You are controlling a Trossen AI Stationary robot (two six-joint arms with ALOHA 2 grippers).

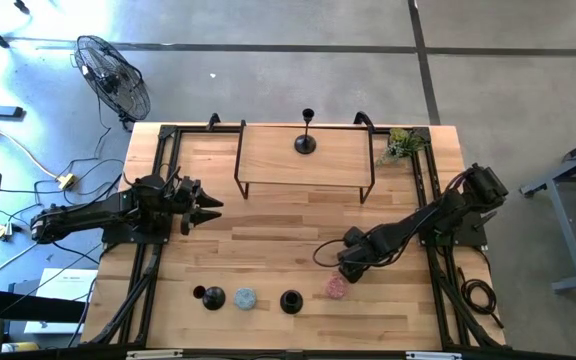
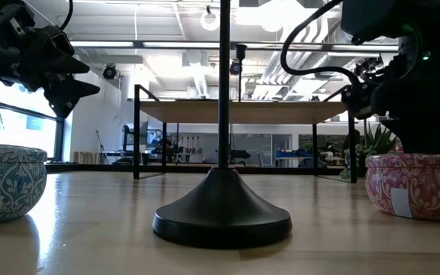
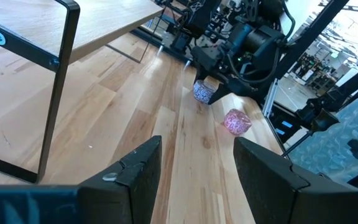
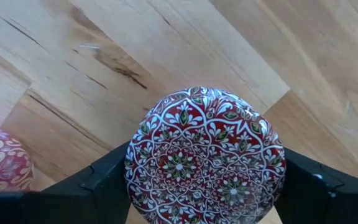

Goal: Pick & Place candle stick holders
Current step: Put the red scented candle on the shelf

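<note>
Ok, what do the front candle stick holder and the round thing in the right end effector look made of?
Candle stick holder: likely metal, matte black; thin rigid stem, smooth flared base with soft sheen. Patterned round container held by the right end effector: printed metal or ceramic, glossy ornate pattern; cannot settle which.

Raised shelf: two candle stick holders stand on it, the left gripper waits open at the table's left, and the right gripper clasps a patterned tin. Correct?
Not quite. Only one candle stick holder stands on the raised shelf, as the high view shows. The rest holds: the left gripper waits open at the table's left, and the right gripper clasps the patterned tin.
</note>
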